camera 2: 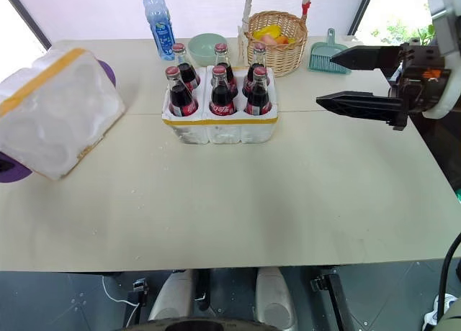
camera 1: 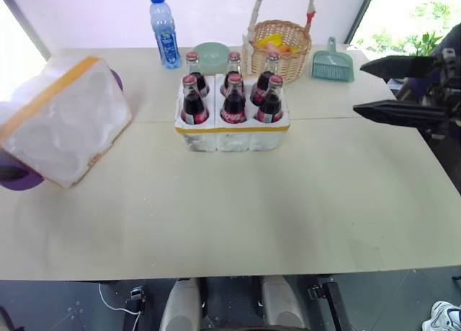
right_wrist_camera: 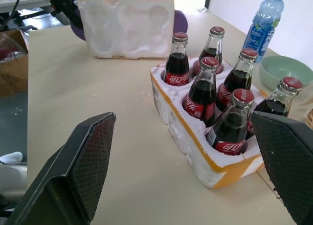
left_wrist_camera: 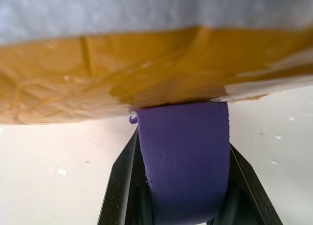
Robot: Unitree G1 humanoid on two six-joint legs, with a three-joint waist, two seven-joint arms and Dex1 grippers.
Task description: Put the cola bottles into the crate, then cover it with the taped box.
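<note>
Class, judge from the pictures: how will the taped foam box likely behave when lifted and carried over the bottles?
The taped box looks like styrofoam, so probably light for its bulk and stiff. Its bulky shape, tilted at the table's edge, suggests it may swing or twist in a narrow grip. The crumbly-looking foam could dent or shed under hard pinching.

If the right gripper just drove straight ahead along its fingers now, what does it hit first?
Probably the cola bottles in the crate: the open right gripper points toward that end. It may sit high enough to clip only the caps; depth is unclear.
</note>
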